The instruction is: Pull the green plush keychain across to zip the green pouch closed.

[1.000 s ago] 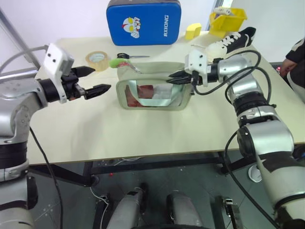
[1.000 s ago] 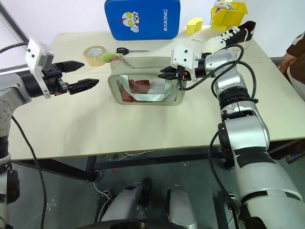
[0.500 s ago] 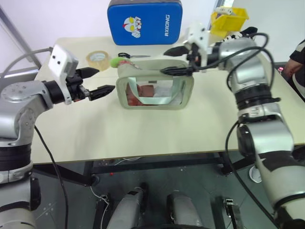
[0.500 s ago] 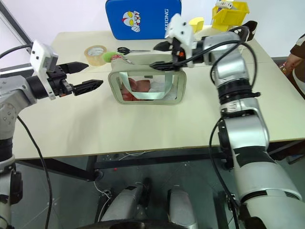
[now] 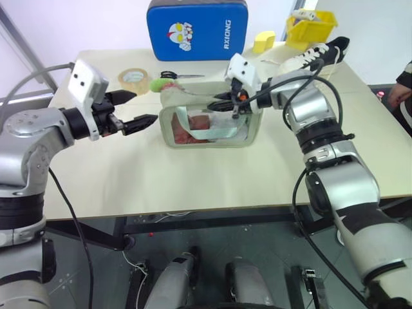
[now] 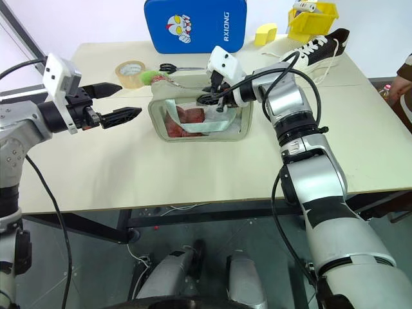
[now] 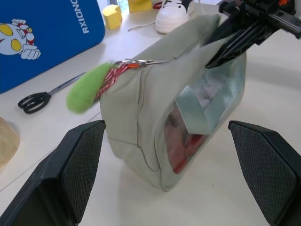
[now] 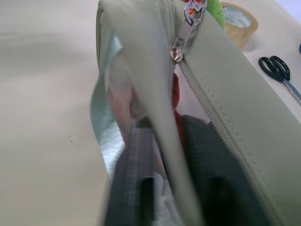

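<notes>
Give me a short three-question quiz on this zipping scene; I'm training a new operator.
1. True or false: the green plush keychain hangs at the green pouch's end facing the left gripper.
2. Which gripper is shut on the pouch's top edge: A left, B right?
3. What lies between the tape roll and the blue case?

Key: 1 true; 2 B; 3 scissors.

- I'm seeing a blue cartoon-printed case (image 5: 196, 29) standing at the table's (image 5: 193, 177) far edge.
- Tape roll (image 5: 132, 80) and black-handled scissors (image 5: 175, 75) are lying nearby.
- A yellow block (image 5: 262, 42), yellow bin (image 5: 311, 27) and sneaker (image 5: 314, 55) are sitting far right.
</notes>
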